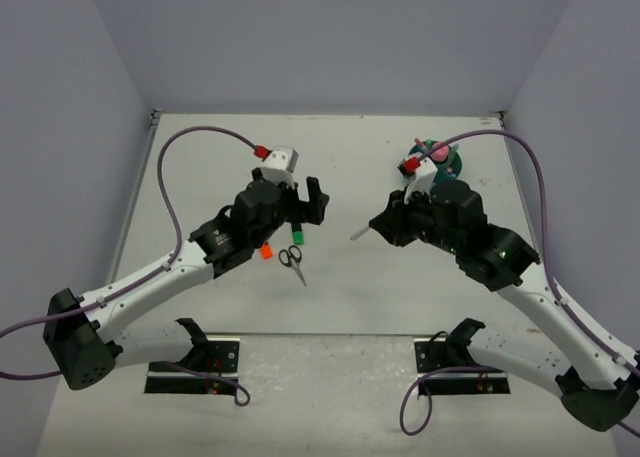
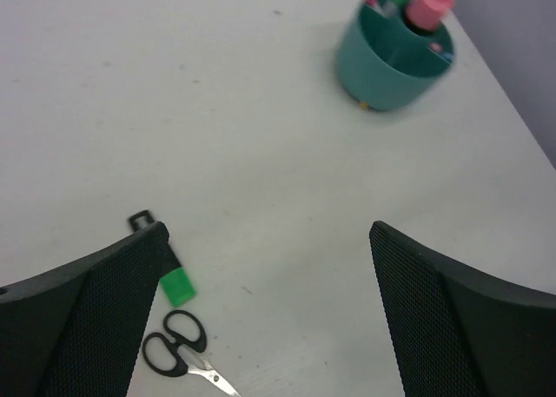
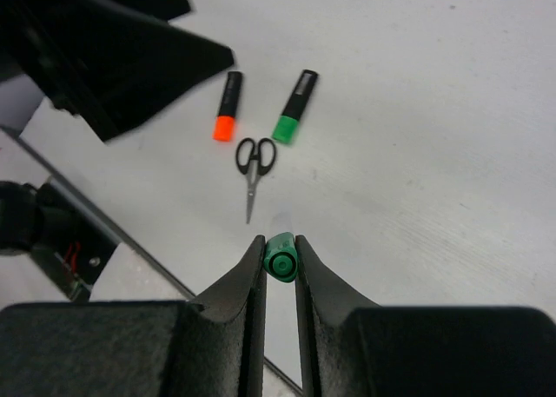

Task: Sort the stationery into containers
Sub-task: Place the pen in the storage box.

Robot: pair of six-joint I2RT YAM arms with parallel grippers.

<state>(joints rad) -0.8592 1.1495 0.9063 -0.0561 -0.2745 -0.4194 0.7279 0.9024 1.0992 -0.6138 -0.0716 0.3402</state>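
My right gripper (image 3: 280, 251) is shut on a thin white pen, whose green end (image 3: 281, 265) shows between the fingers. In the top view the pen (image 1: 360, 234) sticks out left of that gripper (image 1: 385, 227), above the table. My left gripper (image 2: 268, 241) is open and empty above the green highlighter (image 2: 176, 286) and black-handled scissors (image 2: 178, 349). The orange highlighter (image 1: 266, 250), green highlighter (image 1: 296, 234) and scissors (image 1: 292, 260) lie together at mid-table. The teal organizer (image 2: 395, 54) holds the pink-capped bottle (image 2: 428, 4) and some pens. In the top view my right arm partly hides the organizer (image 1: 447, 160).
The table has grey walls at the back and on both sides. The organizer stands at the back right, near the right wall. The left arm (image 3: 113, 49) fills the upper left of the right wrist view, just beyond the orange highlighter (image 3: 227, 108).
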